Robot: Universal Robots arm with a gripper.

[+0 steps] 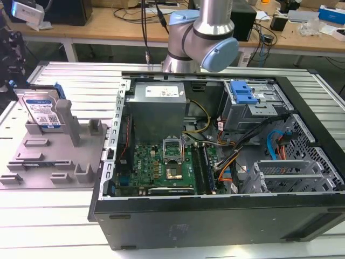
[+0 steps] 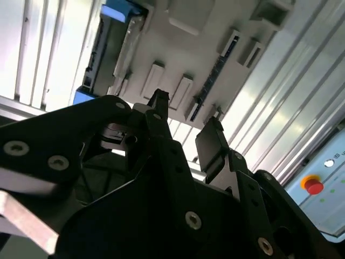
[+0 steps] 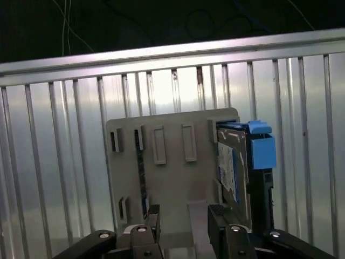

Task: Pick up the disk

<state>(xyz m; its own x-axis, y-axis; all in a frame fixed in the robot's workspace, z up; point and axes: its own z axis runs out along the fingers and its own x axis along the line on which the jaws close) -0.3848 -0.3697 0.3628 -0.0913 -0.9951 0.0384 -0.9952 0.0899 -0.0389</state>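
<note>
The disk [image 1: 42, 110] is a silver hard drive with a white-and-blue label and blue side rails. It stands upright on its edge in the grey fixture [image 1: 54, 156] at the exterior view's left. In the first wrist view the disk [image 3: 233, 167] sits at one side of the fixture [image 3: 172, 183]. My gripper [image 3: 185, 221] hangs well above the fixture, open, with nothing between its black fingers. In the second wrist view the gripper [image 2: 186, 121] is also open, and the disk [image 2: 102, 51] shows edge-on beyond it with its blue rails, apart from the fingers.
An open computer case [image 1: 215, 162] fills the middle and right of the ribbed metal table [image 1: 54, 226], with a blue-latched drive cage [image 1: 242, 97] inside. The arm [image 1: 199, 32] rises behind the case. A panel with a red button [image 2: 314, 185] lies past the table's edge.
</note>
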